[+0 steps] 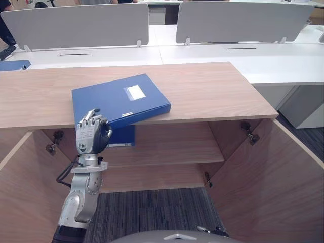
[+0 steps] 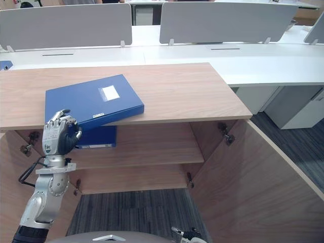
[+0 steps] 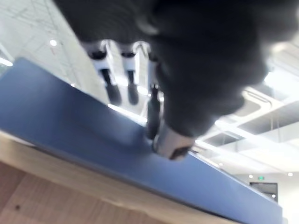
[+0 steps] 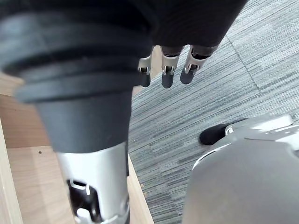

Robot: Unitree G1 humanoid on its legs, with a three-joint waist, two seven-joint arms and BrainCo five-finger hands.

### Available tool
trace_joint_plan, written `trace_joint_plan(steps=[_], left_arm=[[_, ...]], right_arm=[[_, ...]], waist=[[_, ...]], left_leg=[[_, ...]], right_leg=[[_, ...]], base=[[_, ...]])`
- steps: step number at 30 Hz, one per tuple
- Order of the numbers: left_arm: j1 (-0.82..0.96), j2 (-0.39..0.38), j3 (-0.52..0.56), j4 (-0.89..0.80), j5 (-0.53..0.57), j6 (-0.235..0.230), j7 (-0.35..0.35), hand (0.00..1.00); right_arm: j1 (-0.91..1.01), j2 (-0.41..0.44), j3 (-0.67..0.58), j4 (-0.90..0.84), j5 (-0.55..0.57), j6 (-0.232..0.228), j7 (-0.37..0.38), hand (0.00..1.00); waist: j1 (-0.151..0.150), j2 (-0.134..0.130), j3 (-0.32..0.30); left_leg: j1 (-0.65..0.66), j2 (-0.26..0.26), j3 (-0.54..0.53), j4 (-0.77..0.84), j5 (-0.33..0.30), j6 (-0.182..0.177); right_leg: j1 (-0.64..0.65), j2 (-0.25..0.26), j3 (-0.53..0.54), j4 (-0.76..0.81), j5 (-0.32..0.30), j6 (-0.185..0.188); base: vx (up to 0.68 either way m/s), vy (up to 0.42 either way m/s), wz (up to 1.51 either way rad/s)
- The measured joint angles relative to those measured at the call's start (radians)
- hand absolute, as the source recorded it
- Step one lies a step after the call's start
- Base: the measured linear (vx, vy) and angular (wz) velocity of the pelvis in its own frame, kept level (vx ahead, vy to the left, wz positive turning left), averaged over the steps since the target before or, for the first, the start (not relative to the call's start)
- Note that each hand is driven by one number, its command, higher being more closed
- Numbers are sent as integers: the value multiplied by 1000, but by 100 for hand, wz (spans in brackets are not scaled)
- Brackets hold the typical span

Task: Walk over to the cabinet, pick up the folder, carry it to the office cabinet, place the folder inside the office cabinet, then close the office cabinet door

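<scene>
Looking down in the left eye view, a flat blue folder (image 1: 121, 98) is lying askew on the wood-grain top of the low cabinet (image 1: 202, 91), its near corner jutting past the front edge. The left robot hand (image 1: 92, 134) is reaching up from below to that overhanging corner, fingers opening over the top face. Both doors (image 1: 276, 177) are standing open, and a second blue folder (image 1: 123, 136) is resting on the shelf (image 1: 172, 147) inside. In the right eye view, the folder's smooth, slightly glossy cover is carrying a small white label (image 2: 110, 92). Its thick, box-like edge is looking rigid, and matt grey divider screens (image 2: 66, 25) are standing on a white bench (image 2: 202, 55) behind. In the left wrist view, the dark-tipped fingers (image 3: 112, 91) are pressing onto the folder's blue face just above the pale wooden edge. In the right wrist view, the right robot hand (image 4: 167, 70) is hanging over grey ribbed carpet (image 4: 224, 93), fingers loosely apart and holding nothing. Judging from this, the pick-up is the step in hand. A corner pinch on a stiff, slick board is likely to let it pivot or slip. Sliding it further off the edge for a deeper hold, then lifting level and slowly, is looking like the safer way.
</scene>
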Motion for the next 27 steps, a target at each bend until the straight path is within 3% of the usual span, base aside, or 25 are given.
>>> trace_joint_plan(steps=[11, 27], left_arm=[[26, -15, -30, -19, -66, -41, -23, 0], [62, -17, -30, -60, -73, -39, -26, 0]], right_arm=[[1, -1, 2, 2, 0, 0, 0, 0], [1, -9, 10, 4, -1, 0, 0, 0]], waist=[[3, 1, 0], [4, 14, -2]], left_leg=[[0, 0, 0, 0, 0, 0], [0, 0, 0, 0, 0, 0]], right_leg=[[0, 0, 0, 0, 0, 0], [0, 0, 0, 1, 0, 0]], base=[[0, 0, 0], [0, 0, 0]])
